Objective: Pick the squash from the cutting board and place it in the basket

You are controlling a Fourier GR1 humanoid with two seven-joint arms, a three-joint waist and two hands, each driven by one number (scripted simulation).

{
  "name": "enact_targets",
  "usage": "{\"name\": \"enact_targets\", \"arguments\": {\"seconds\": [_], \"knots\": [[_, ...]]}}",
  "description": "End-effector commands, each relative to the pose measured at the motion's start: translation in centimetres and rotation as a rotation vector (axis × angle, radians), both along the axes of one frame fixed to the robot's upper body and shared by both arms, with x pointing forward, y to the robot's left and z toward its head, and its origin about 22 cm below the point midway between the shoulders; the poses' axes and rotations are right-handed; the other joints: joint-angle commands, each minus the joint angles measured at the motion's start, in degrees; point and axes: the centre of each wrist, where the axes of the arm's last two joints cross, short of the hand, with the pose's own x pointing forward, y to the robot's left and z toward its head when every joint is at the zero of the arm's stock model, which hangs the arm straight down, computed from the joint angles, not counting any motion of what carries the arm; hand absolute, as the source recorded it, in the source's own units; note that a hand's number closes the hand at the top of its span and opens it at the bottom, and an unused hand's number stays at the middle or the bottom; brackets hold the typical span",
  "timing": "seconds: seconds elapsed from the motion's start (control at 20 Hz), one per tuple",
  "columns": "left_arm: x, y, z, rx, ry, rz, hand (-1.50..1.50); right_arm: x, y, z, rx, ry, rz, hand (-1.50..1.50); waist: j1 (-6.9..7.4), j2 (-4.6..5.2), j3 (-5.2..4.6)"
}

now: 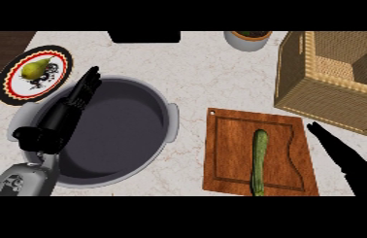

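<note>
Lying on cutting board (228,149), squash (258,157) near right robot hand (338,153), apart.

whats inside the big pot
The pot looks empty: only its dark floor shows. The left hand reaches over its left side, so that part is hidden.

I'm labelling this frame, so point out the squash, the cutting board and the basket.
squash (258,159), head view, middle of its green body.
cutting board (231,149), head view, bare wood left of the squash.
basket (323,98), head view, its woven near wall.
</note>
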Motion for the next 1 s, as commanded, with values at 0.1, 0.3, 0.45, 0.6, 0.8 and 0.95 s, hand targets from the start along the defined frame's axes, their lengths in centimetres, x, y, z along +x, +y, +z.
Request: {"name": "enact_targets", "arguments": {"seconds": [0.1, 0.3, 0.45, 0.6, 0.8, 0.95], "knots": [[1.3, -1.0, -0.1, -0.008, 0.002, 0.005, 0.0, 2.3, 2.1, -5.2, -0.007, -0.059, -0.01, -1.5, 0.36, 0.16, 0.01], [0.1, -2.7, 0.6, 0.007, -0.001, -0.021, 0.0, 1.6, 0.9, -7.8, -0.05, -0.077, 0.001, -1.5, 0.24, 0.02, 0.02], [0.6, -0.8, 1.0, -0.006, 0.016, -0.009, 0.0, 2.8, -1.4, -8.9, -0.031, -0.086, -0.028, -1.5, 0.27, 0.06, 0.02], [-0.8, 1.1, -0.1, -0.009, 0.012, -0.011, 0.0, 3.2, 1.2, -9.8, -0.045, -0.087, -0.024, -1.5, 0.43, 0.05, -0.01], [0.8, -0.2, -1.6, 0.001, 0.008, -0.006, 0.0, 2.7, 1.1, -9.3, -0.013, -0.117, 0.001, -1.5, 0.15, 0.08, -0.01], [0.3, 1.2, -0.9, 0.007, 0.006, -0.003, 0.0, 2.9, 2.6, -8.8, 0.035, -0.126, 0.018, -1.5, 0.27, 0.06, -0.02]]}}
